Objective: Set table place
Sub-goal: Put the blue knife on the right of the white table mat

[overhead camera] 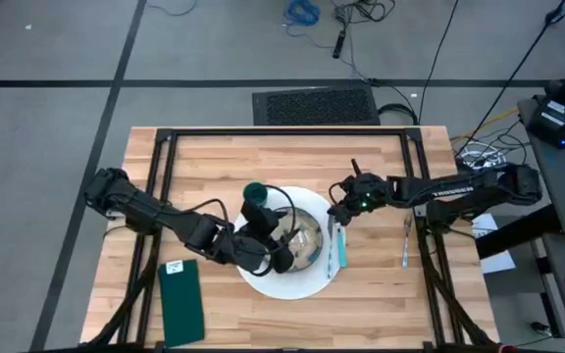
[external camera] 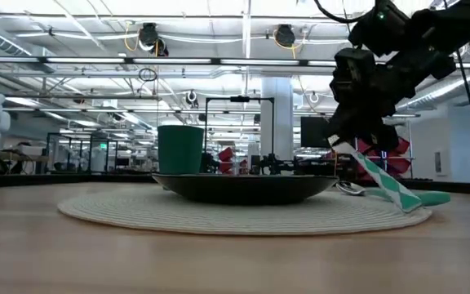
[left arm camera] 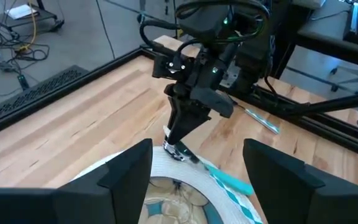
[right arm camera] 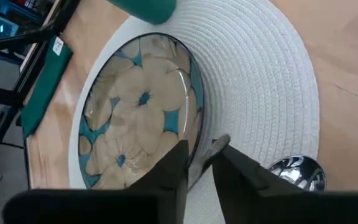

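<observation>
Your worktop (overhead camera: 224,162) is a large rectangle of light wood strips on a black tube frame; in the high view its long axis runs from 9 to 3 o'clock, and it fills the middle of the picture above a grey floor. Slightly toward 6 o'clock of its centre lies a round white woven placemat (overhead camera: 284,284). On the mat sits a plate (right arm camera: 138,112) with a cream and teal flower pattern and a dark rim.

At the mat's 7 to 8 o'clock, near the worktop's corner, a dark green napkin (overhead camera: 181,302) lies flat with a white tag on it, its long axis running 12 to 6. A green cup (external camera: 180,149) stands upright at the plate's 11 o'clock.

Your left gripper (overhead camera: 281,240) hangs over the plate, reaching in from 9 o'clock; its fingers (left arm camera: 126,171) stand wide apart with nothing between them.

Your right gripper (overhead camera: 336,214) comes in from 3 o'clock and is at the mat's 2 o'clock edge. Its fingers (right arm camera: 173,171) are closed on the metal end of a knife; a spoon's shiny bowl rests apart from it at the mat's outer edge. The knife's teal-and-white patterned handle runs along the mat's 3 o'clock edge, long axis 12 to 6.

A slim utensil (overhead camera: 406,243) lies on the wood at 3 o'clock, well apart from the mat.
</observation>
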Controlling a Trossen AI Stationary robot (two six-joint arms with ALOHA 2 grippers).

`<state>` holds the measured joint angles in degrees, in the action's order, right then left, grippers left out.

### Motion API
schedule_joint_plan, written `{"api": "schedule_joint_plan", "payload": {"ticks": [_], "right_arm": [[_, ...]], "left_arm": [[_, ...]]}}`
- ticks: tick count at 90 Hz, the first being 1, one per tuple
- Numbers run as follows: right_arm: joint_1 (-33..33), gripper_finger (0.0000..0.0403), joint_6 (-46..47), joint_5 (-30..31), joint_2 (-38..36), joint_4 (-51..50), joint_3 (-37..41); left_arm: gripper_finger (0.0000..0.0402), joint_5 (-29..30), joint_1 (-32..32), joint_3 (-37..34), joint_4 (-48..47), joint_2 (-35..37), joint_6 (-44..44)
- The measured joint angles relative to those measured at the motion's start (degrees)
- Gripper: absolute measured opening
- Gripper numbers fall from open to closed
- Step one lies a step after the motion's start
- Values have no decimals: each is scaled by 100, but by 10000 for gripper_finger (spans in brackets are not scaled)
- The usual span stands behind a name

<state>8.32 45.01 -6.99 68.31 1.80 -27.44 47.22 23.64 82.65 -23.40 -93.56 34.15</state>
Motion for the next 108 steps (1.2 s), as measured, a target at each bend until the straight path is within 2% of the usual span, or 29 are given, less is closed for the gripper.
{"api": "schedule_joint_plan", "payload": {"ticks": [37,62,82,92,100,108], "right_arm": [[0,83,-90,413,0,134,0],[-224,82,-72,115,-99,162,-135],[-895,81,161,101,-454,86,-203],[-1465,60,622,116,-551,-155,-235],[-2069,17,905,587,-525,-789,-479],[-2539,7,1254,1236,-401,-1628,-880]], "left_arm": [[236,-2,-4,0,0,0,2],[236,-2,-4,0,-2,-2,-1],[236,-3,-4,0,-61,-2,-28],[235,-207,22,-7,-687,116,31],[235,-278,128,-3,-1378,402,203],[235,-317,277,-2,-2254,743,446]]}}
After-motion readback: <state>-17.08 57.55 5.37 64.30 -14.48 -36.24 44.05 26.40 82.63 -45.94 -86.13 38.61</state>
